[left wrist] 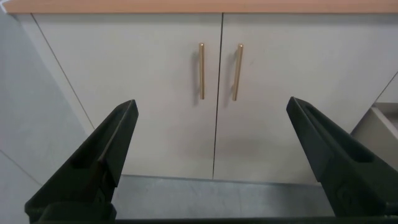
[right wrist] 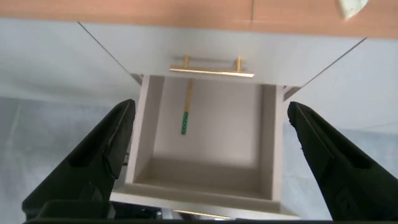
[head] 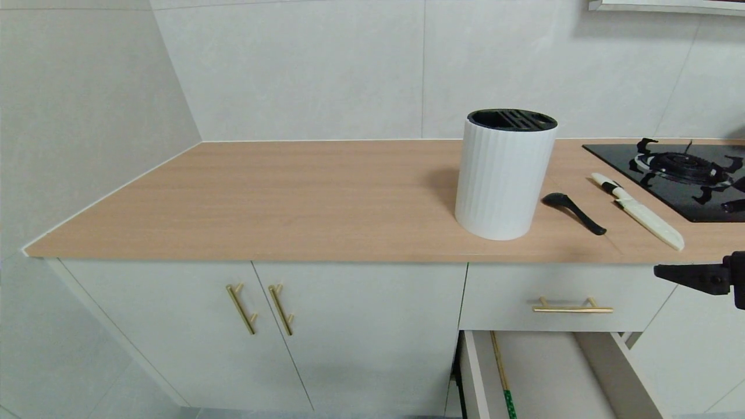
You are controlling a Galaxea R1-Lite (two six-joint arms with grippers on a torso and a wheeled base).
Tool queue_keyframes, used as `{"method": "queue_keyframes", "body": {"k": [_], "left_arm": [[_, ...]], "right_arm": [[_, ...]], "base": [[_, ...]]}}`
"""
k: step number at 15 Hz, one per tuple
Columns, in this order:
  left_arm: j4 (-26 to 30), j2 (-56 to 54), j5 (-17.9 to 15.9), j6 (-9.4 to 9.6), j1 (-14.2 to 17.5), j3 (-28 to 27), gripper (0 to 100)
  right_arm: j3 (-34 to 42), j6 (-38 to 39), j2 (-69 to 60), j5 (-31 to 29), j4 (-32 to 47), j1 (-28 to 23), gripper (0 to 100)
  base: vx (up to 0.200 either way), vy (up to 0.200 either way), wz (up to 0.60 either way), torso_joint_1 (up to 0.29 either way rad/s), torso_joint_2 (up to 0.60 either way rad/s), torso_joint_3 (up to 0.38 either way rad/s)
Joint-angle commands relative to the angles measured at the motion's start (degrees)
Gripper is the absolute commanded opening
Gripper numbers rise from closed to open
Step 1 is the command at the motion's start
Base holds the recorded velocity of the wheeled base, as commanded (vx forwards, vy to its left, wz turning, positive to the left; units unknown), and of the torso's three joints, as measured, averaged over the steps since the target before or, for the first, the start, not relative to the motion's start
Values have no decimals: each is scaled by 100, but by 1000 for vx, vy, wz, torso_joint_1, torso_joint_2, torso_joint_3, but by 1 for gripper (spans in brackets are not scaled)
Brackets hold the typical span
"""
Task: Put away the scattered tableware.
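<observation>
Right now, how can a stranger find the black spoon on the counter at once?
On the long wooden countertop stands a tall white ribbed holder with a black slotted top. Just right of it lies the small black plastic spoon, flat on the wood. The cream knife beside it is longer and pale; the spoon is all black with a rounded bowl.

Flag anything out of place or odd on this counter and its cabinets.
A knife and a black spoon lie loose on the countertop beside the white holder, not slotted in. Below them, the lower drawer stands pulled open with a chopstick lying inside.
</observation>
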Motion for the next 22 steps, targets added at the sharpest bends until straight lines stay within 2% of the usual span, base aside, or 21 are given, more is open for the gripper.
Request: {"method": "queue_keyframes", "body": {"k": [1,4,7,9,10,11,14,17,22], "left_arm": [[1,2,3,-2,2,0,100],[1,2,3,-2,2,0,100],[1,2,3,-2,2,0,100],[1,2,3,-2,2,0,100],[1,2,3,-2,2,0,100],[1,2,3,-2,2,0,100],[1,2,3,-2,2,0,100],[1,2,3,-2,2,0,100],[1,2,3,-2,2,0,100]], "right_arm": [[104,-36,48,3,-138,3,100],[121,-194,769,38,-1157,-15,100],[-28,-1020,2122,433,-2704,-296,100],[-125,-1082,2605,917,-3372,-437,100],[-151,-1091,2878,1523,-3715,-613,100],[-160,-1099,3063,1822,-3882,-744,100],[-195,-1117,3317,1831,-4427,-1026,100],[-397,-1099,3599,1822,-4436,-1061,100],[-643,-1091,4091,1435,-4436,-1078,100]], "base": [[0,0,0,46,-100,-56],[0,0,0,7,-19,-11],[0,0,0,0,0,0],[0,0,0,0,0,0],[0,0,0,0,0,0],[0,0,0,0,0,0],[0,0,0,0,0,0],[0,0,0,0,0,0],[0,0,0,0,0,0]]}}
